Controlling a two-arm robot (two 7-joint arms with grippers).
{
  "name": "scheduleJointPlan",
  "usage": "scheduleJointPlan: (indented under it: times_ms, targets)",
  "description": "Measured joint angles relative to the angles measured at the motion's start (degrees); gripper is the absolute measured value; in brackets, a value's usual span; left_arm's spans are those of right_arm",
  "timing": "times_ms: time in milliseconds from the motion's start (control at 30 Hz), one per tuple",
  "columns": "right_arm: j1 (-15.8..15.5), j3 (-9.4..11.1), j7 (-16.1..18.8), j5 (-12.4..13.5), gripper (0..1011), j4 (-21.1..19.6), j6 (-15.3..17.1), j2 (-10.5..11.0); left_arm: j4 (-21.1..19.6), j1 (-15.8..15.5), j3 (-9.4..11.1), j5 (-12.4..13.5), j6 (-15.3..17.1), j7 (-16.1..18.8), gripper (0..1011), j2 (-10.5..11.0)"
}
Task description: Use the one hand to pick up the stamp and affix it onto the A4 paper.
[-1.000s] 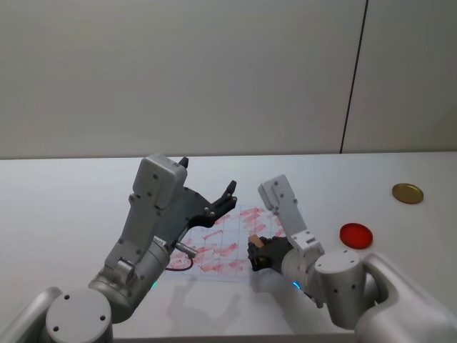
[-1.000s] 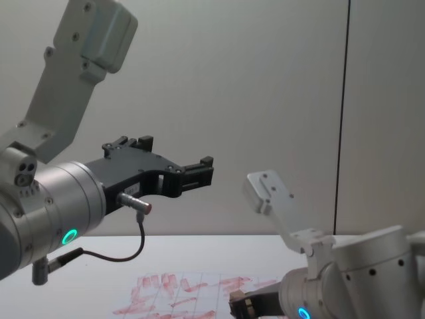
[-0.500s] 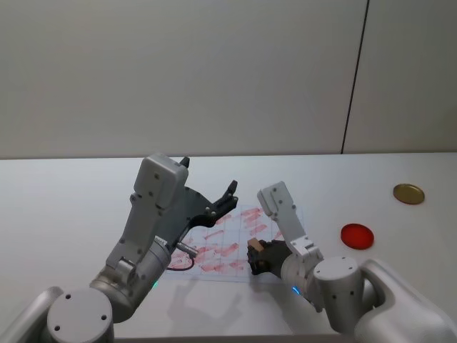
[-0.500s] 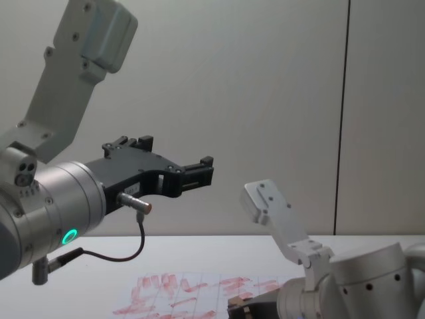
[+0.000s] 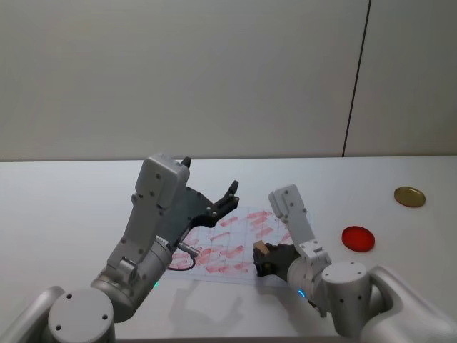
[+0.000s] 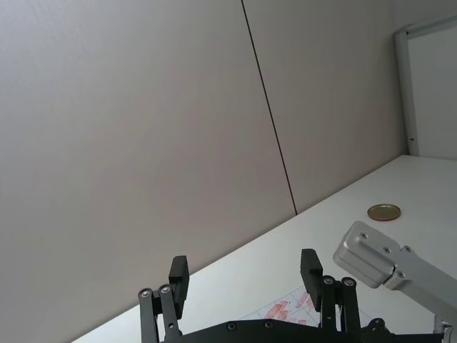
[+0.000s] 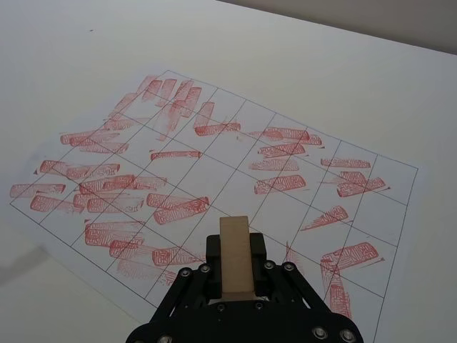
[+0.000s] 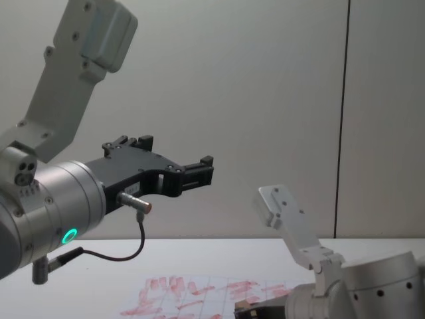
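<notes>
Gripping the stamp (image 7: 235, 251) from both sides, the right gripper (image 5: 263, 260) has its two black fingers closed flat against the tan wooden block's long faces, with the block standing upright between them and its top end poking out above the fingertips. The block sits over the A4 paper (image 7: 214, 161), just inside the sheet's near edge and toward its right-hand corner, above a grid cell bordered by red smeared marks. Whether the block's underside is touching the sheet or is just above it cannot be told.

The left gripper (image 6: 244, 275) is held high over the paper's left part, its fingers spread wide apart with nothing between them.

A red ink pad (image 5: 358, 239) lies on the white table (image 5: 64, 207) to the right of the paper, well apart from it, and a gold lid (image 5: 410, 196) lies farther right and back from the paper.
</notes>
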Motion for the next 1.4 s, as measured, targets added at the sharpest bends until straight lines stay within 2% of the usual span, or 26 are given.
scheduleJointPlan:
  times_ms: [867,1067,1400]
  targets:
    - [-0.13,1.34,0.42,1.36,217,-0.18,0.26,0.38,0.00,0.00,0.00,0.00,0.00,0.00,993,0.00]
    - [-0.70,1.44,0.41,0.90,217,-2.82,0.04,0.78,0.00,0.00,0.00,0.00,0.00,0.00,993,0.00]
    - [-1.94,1.92,-0.10,0.72,217,-12.08,0.82,1.55,0.00,0.00,0.00,0.00,0.00,0.00,993,0.00]
